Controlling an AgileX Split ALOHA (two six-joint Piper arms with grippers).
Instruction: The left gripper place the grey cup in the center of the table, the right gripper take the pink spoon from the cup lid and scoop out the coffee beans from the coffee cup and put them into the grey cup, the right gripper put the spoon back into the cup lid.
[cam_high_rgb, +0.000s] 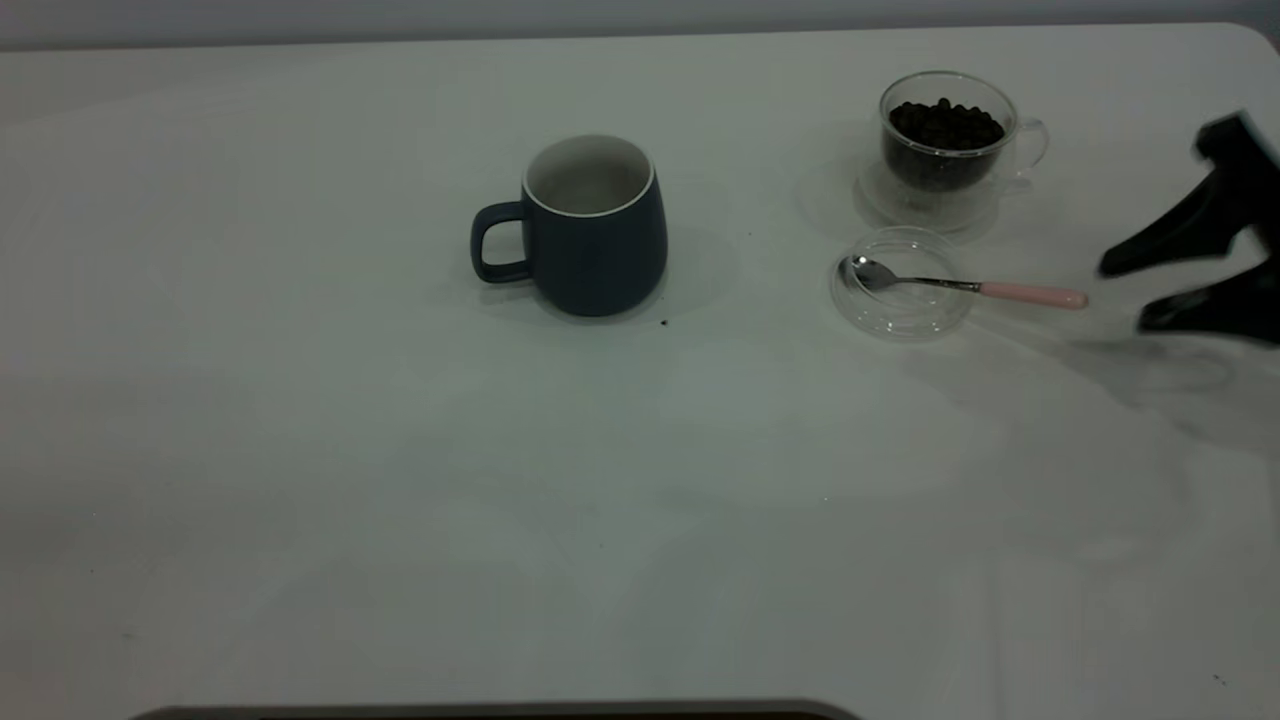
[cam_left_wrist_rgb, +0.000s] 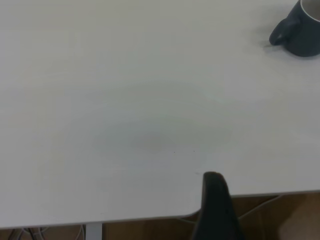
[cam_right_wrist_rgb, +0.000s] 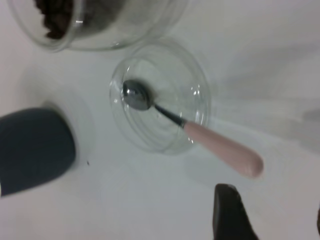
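Note:
The grey cup (cam_high_rgb: 595, 235) stands upright and empty near the table's middle, handle to the left; it also shows in the left wrist view (cam_left_wrist_rgb: 302, 32) and the right wrist view (cam_right_wrist_rgb: 32, 150). The coffee cup (cam_high_rgb: 945, 150) (cam_right_wrist_rgb: 115, 25) holds the coffee beans (cam_high_rgb: 945, 125) (cam_right_wrist_rgb: 55, 15) at the back right. In front of it the pink spoon (cam_high_rgb: 960, 285) (cam_right_wrist_rgb: 220, 145) lies with its bowl in the cup lid (cam_high_rgb: 905, 312) (cam_right_wrist_rgb: 165, 80), handle pointing right. My right gripper (cam_high_rgb: 1125, 295) (cam_right_wrist_rgb: 272, 200) is open, just right of the handle's end. My left gripper (cam_left_wrist_rgb: 265, 190) is off the exterior view, far from the cup.
The white table (cam_high_rgb: 400, 480) has a few dark specks by the grey cup. In the left wrist view one dark finger (cam_left_wrist_rgb: 214, 200) hangs over the table's edge (cam_left_wrist_rgb: 150, 216), with brown floor beyond.

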